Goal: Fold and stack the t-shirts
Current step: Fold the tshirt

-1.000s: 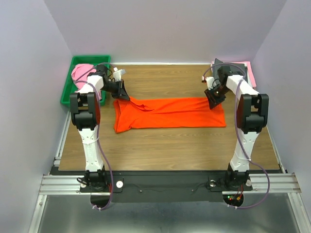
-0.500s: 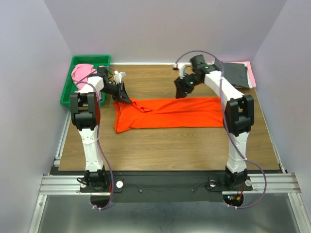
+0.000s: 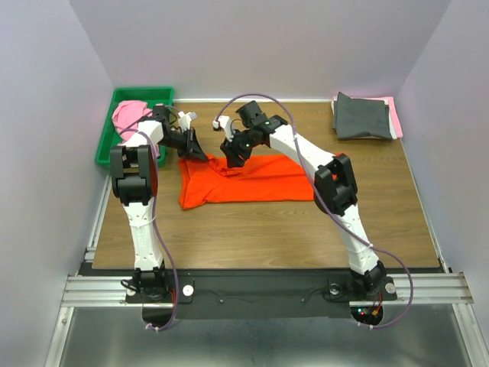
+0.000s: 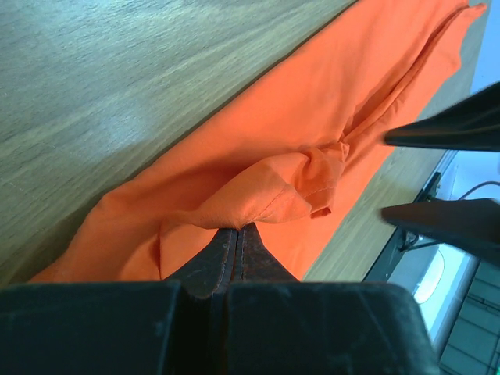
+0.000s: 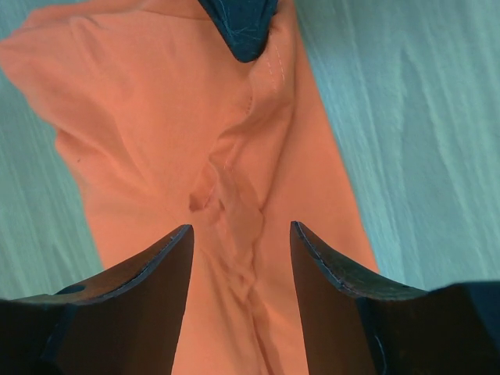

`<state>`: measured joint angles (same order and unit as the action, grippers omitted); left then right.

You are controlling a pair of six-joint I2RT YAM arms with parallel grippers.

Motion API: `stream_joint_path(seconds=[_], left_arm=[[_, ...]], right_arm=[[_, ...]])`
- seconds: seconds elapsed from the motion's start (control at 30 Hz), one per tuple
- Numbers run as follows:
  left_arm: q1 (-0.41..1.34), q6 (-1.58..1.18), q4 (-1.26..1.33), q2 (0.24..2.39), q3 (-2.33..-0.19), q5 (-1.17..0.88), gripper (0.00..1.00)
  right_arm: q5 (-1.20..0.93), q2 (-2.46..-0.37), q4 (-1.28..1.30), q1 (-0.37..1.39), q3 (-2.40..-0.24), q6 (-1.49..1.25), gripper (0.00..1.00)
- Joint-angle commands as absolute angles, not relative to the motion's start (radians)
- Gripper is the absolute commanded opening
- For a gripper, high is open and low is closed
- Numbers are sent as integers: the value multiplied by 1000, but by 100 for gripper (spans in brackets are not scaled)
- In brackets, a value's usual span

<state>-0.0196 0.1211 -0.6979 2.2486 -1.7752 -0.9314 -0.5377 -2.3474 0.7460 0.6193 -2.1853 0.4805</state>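
Observation:
The bright orange t-shirt (image 3: 260,180) lies spread lengthwise on the wooden table. Its right end is hidden behind my right arm. My left gripper (image 3: 200,153) is shut on a bunched fold at the shirt's back left corner, which shows in the left wrist view (image 4: 237,228) under the pinched cloth (image 4: 273,195). My right gripper (image 3: 233,158) is open and empty just above a wrinkled ridge of the orange t-shirt (image 5: 226,195), close to the right of the left gripper. In the right wrist view my right gripper (image 5: 241,231) straddles that ridge.
A green tray (image 3: 107,145) at the back left holds a light pink t-shirt (image 3: 128,115). A folded dark grey t-shirt (image 3: 363,116) lies on a pink one (image 3: 396,115) at the back right corner. Purple walls close in on both sides.
My right arm has swung from the shirt's right end across to its left part, beside the left gripper. The grey shirt at the back right is now uncovered. The left gripper has not moved.

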Motion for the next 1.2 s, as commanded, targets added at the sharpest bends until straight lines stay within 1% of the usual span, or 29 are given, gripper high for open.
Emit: stream_joint_path(seconds=[0.0, 0.2, 0.6, 0.67, 0.7, 0.73, 0.77, 0.9, 0.93, 0.97, 1.03, 1.07, 1.1, 1.13, 1.17], left_arm=[[-17, 113, -704, 2215, -1802, -954, 0], [-17, 114, -706, 2224, -1816, -953, 0], [-17, 107, -695, 2244, -1830, -953, 0], [-17, 107, -693, 2244, -1827, -953, 0], [-17, 107, -692, 2244, -1828, -953, 0], [-17, 106, -692, 2244, -1829, -953, 0], [-17, 104, -690, 2243, -1830, -951, 0], [-17, 100, -684, 2246, -1833, -946, 0], [-17, 100, -683, 2247, -1833, -948, 0], [-15, 98, -681, 2249, -1832, -946, 0], [-14, 98, -683, 2249, -1832, -946, 0], [-15, 100, -681, 2246, -1832, -946, 0], [-14, 103, -684, 2244, -1833, -948, 0], [-14, 106, -687, 2241, -1833, -946, 0], [-14, 109, -692, 2238, -1838, -946, 0]], right_arm=[[-491, -2385, 692, 643, -2259, 462, 58], [-449, -2442, 673, 664, -2304, 451, 57], [-488, -2425, 673, 683, -2276, 463, 56], [-491, -2424, 673, 686, -2272, 465, 54], [-489, -2425, 673, 689, -2269, 472, 51], [-486, -2427, 673, 690, -2267, 476, 50], [-482, -2428, 675, 692, -2266, 479, 47], [-474, -2425, 675, 693, -2258, 497, 42], [-472, -2424, 675, 693, -2257, 502, 38], [-468, -2425, 675, 693, -2255, 506, 32], [-454, -2427, 675, 693, -2250, 514, 26], [-450, -2424, 675, 693, -2244, 518, 18], [-442, -2416, 675, 693, -2240, 531, 13], [-439, -2413, 675, 693, -2226, 537, 5], [-434, -2408, 675, 693, -2221, 541, 1]])
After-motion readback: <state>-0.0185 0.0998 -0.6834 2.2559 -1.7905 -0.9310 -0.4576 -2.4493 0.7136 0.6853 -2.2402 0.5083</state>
